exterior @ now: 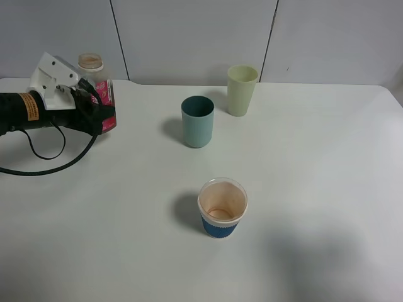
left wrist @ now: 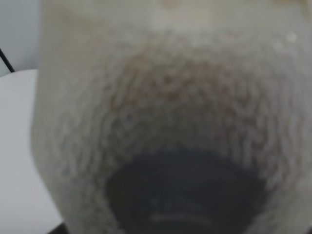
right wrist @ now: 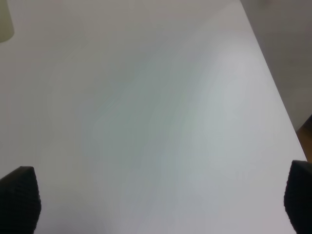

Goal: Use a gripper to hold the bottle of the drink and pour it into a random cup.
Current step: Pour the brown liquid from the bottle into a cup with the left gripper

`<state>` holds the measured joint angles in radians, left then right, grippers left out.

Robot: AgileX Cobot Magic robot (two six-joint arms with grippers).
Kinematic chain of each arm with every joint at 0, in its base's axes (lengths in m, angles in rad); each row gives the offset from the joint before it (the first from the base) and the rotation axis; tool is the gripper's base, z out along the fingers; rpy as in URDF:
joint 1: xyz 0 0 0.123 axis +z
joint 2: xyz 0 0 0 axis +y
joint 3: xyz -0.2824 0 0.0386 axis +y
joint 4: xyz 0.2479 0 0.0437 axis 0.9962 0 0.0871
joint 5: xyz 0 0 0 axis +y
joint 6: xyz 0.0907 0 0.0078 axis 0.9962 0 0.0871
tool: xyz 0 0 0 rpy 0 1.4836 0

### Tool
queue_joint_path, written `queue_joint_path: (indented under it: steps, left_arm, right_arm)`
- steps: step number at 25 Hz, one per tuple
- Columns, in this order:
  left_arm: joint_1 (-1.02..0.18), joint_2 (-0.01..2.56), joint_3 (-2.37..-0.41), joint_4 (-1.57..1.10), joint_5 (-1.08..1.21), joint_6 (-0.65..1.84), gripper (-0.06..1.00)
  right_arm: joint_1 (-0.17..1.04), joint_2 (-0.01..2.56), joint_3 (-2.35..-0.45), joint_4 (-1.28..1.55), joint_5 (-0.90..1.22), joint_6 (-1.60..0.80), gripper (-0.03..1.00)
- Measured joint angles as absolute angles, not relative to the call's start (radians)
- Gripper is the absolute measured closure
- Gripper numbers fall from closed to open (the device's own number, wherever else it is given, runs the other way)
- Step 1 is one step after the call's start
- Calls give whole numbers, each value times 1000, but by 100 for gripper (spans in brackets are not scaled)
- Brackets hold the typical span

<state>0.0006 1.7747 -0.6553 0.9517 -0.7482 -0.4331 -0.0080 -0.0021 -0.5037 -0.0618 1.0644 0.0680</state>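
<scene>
At the table's far left stands the bottle (exterior: 93, 65), clear with a wide open neck and a pink-red label (exterior: 107, 100). My left gripper (exterior: 102, 112), white and blocky on a black arm with an orange band, is shut on the bottle from the left side. In the left wrist view the bottle (left wrist: 165, 112) fills the frame as a blur; the drink is not clearly visible. The teal cup (exterior: 198, 121) stands upright near the table's middle, well to the right of the bottle. My right gripper (right wrist: 156, 200) is open above bare table, with its dark fingertips (right wrist: 19, 197) far apart.
A pale yellow-green tumbler (exterior: 242, 90) stands behind and to the right of the teal cup, and its edge also shows in the right wrist view (right wrist: 5, 24). A white paper cup with a blue sleeve (exterior: 221, 208) sits nearer the front. A black cable (exterior: 44, 165) loops from my left arm above the table.
</scene>
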Motion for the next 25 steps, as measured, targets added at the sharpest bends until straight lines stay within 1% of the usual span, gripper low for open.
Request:
queue_joint_path:
  steps: [7, 12, 18, 25]
  left_arm:
    - [-114, 1750, -654, 884, -644, -422, 59]
    - [-204, 1750, -654, 821, -603, -351, 59]
    - [-262, 1750, -664, 795, -505, -305, 59]
    - [-315, 1743, -770, 813, -353, -317, 59]
  right_arm:
    - [-8, -2, -504, -62, 1064, 68, -3]
    - [-8, -2, -504, -62, 1064, 68, -3]
    - [-8, -2, -504, -62, 1064, 68, -3]
    - [-8, -2, -504, -62, 1064, 68, -3]
